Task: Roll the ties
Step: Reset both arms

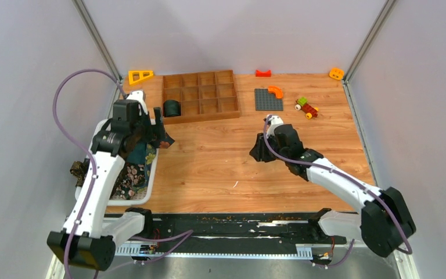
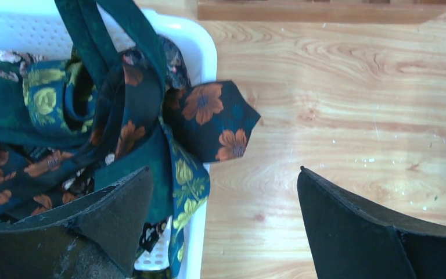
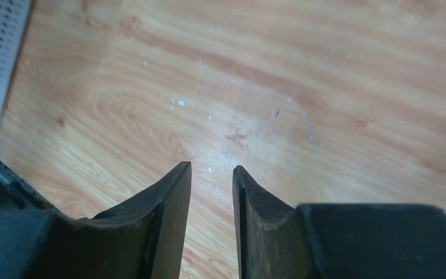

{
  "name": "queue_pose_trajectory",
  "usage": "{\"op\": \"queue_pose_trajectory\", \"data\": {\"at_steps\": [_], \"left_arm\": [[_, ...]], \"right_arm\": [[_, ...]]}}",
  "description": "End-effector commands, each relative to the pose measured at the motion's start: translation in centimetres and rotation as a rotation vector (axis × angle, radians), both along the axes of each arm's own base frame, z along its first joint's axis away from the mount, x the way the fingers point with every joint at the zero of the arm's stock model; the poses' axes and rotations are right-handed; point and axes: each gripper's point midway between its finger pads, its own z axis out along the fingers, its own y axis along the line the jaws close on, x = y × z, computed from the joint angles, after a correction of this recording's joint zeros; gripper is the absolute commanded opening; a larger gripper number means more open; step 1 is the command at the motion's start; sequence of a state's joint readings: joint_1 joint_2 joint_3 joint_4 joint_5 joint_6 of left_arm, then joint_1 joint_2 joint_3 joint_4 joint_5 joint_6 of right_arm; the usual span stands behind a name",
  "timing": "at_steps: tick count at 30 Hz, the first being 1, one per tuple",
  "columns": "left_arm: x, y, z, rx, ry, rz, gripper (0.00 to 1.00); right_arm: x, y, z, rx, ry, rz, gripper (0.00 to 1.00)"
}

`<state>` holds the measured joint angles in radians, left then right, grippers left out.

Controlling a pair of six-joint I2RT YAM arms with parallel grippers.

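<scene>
Several ties [image 1: 132, 171], dark green, teal and brown patterned, lie heaped in a white basket [image 1: 151, 174] at the left. In the left wrist view the ties [image 2: 64, 110] are tangled, and a dark tip with orange flowers [image 2: 215, 119] hangs over the basket rim [image 2: 200, 46]. My left gripper [image 2: 225, 170] is open wide and empty, astride the rim; it also shows in the top view [image 1: 154, 131]. A small dark roll [image 1: 172, 108] sits in the wooden organizer. My right gripper [image 1: 261, 152] hovers over bare wood, its jaws a narrow gap apart and empty [image 3: 212, 166].
The wooden organizer [image 1: 200, 96] stands at the back. A grey baseplate [image 1: 268, 99], a toy car [image 1: 306, 107], a yellow triangle [image 1: 140, 76], a red piece [image 1: 262, 73] and an orange piece [image 1: 336, 74] lie along the back. A black rail [image 1: 226, 224] runs along the front edge.
</scene>
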<state>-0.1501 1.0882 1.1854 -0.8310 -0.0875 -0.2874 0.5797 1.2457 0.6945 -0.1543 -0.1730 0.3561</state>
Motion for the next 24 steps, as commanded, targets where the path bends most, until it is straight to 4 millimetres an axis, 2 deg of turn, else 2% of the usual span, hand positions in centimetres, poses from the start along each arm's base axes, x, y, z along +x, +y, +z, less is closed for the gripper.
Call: {"op": "queue_pose_trajectory", "data": {"at_steps": [1,6,9,12,17,21,24], "left_arm": [[-2.2,-0.2,-0.1,-0.015,-0.055,-0.039,1.0],[-4.4,-0.1,-2.0,-0.021,-0.065,-0.056,1.0],[-5.2,-0.1,-2.0,-0.038,-0.096,-0.048,1.0],[-5.8,-0.5,-1.3,-0.069,-0.154,-0.057,1.0],[-6.4,0.0,-1.0,-0.076,-0.269,-0.037,1.0],[-6.8,0.1,-0.4,-0.078,-0.316,-0.039,1.0],[-6.9,0.1,-0.5,-0.08,-0.313,-0.037,1.0]], "right_arm": [[3.2,-1.9,5.9,-0.002,-0.263,-0.136,0.34],[4.7,-4.3,10.3,-0.009,-0.465,-0.25,0.4],[4.8,-4.9,11.8,0.019,-0.59,-0.264,0.46],[4.3,-5.6,11.5,0.024,-0.65,-0.265,0.51],[3.7,-5.8,10.0,0.031,-0.653,-0.26,0.65],[3.5,-5.8,9.9,0.037,-0.655,-0.257,0.78],[3.6,-5.7,9.8,0.034,-0.651,-0.253,0.83]]}}
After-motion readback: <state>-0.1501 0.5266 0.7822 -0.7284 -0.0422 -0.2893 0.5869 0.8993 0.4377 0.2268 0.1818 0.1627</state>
